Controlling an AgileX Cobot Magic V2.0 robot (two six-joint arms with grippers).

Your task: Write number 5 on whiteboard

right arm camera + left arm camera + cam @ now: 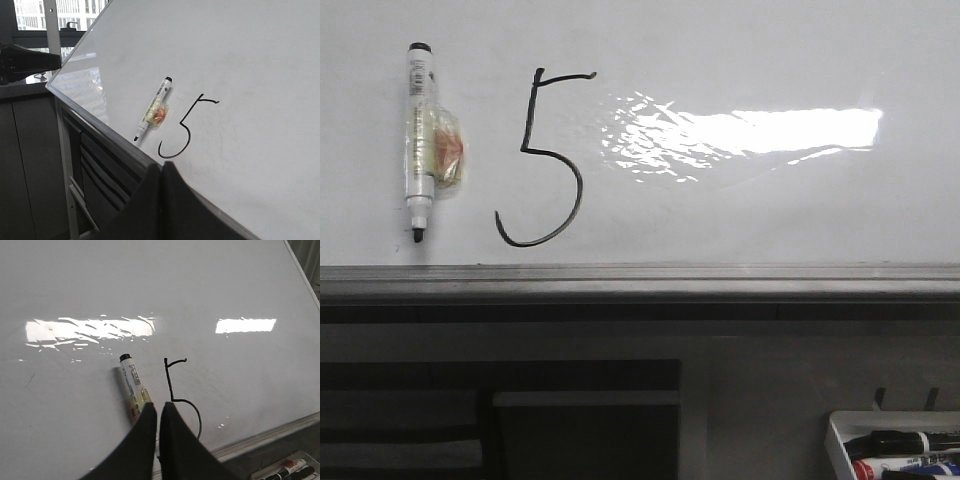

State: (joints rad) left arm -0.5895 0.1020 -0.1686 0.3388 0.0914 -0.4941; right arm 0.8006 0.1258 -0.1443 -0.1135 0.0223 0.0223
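Front view showed the whiteboard (770,220) filling the upper part of the frame, glossy and white, with a bright glare patch right of centre and a grey ledge (640,280) along its lower edge. The 5 (545,160) stood left of centre in thin black line: short top bar, straight stem, round hooked belly. By the look of it the digit was complete. Just beside it, to the left and not touching it, a marker (420,140) sat upright flat against the board, uncapped tip down, with a clear lump at mid-barrel that seemed to be its mount, perhaps tape or a magnet. A white tray (895,445) with more markers lay low on the right, well apart.

Neither arm appeared in the front view. In the left wrist view the left gripper (158,412) had its jaws closed to a thin slit, holding nothing. In the right wrist view the right gripper (161,172) was likewise pinched together and empty.

As for handling, I judged the marker light, rigid and smooth, so likely slippery across a round barrel. The best hold would be on the bare barrel above or below the lump. The board was stiff and slick; fresh ink on it would smear at a touch, so the jaws should keep off the 5.
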